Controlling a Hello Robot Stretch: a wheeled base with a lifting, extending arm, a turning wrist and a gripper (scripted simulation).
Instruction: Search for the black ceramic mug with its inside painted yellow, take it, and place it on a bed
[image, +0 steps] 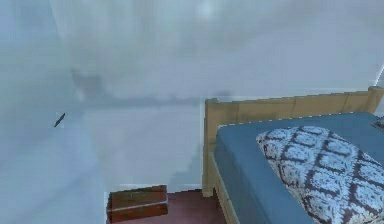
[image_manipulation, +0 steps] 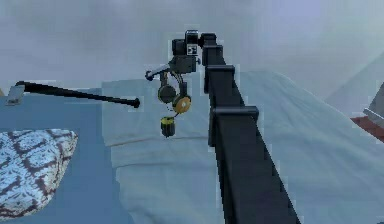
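Observation:
The dark arm bar (image_manipulation: 235, 130) reaches out over a bed (image_manipulation: 90, 190) with a blue cover. At its far end sits my gripper (image_manipulation: 170, 88), its dark body hanging down with a yellow patch on it. Just below the gripper is a small black mug with a yellow top (image_manipulation: 168, 124), against a pale blanket (image_manipulation: 140, 125) on the bed. I cannot tell whether the gripper holds the mug or the mug rests on the bedding. In the forward view the same bed (image: 250, 165) shows with a wooden headboard (image: 290, 107).
A blue and white patterned pillow (image: 325, 165) (image_manipulation: 30, 170) lies on the bed. A long black rod (image_manipulation: 75, 93) stretches across the far side of the bed. A pale blanket (image_manipulation: 310, 150) covers the arm side view's right. A low brown box (image: 138, 203) stands on the floor by the wall.

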